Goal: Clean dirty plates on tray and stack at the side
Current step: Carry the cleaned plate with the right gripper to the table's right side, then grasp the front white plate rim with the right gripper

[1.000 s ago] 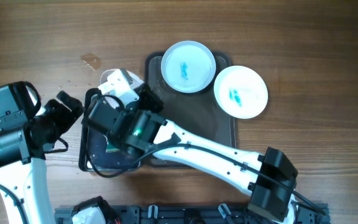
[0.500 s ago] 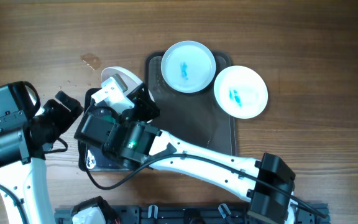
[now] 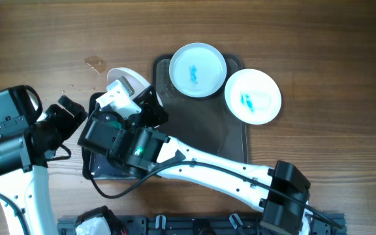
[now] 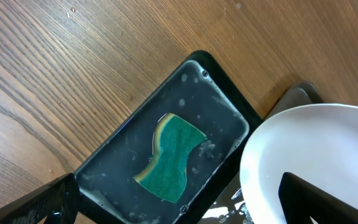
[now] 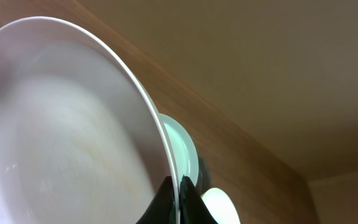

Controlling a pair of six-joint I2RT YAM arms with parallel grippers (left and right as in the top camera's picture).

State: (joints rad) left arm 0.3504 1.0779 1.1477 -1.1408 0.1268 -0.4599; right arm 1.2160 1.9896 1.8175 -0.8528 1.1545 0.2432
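My right gripper is shut on the rim of a white plate, held tilted on edge above the black water basin; the plate also shows in the overhead view and the left wrist view. A green sponge lies in the basin. My left gripper is open and empty well above the table, by the basin's left side. Two white plates with blue smears sit on the dark tray: one at its far edge, one at its right edge.
The right arm crosses the tray's front part and covers most of the basin. Bare wood lies left of and behind the basin. A small stain marks the table at the far left.
The right gripper rose slightly and tipped the white plate up on edge over the basin during the first half second, then held still. The left arm has not moved.
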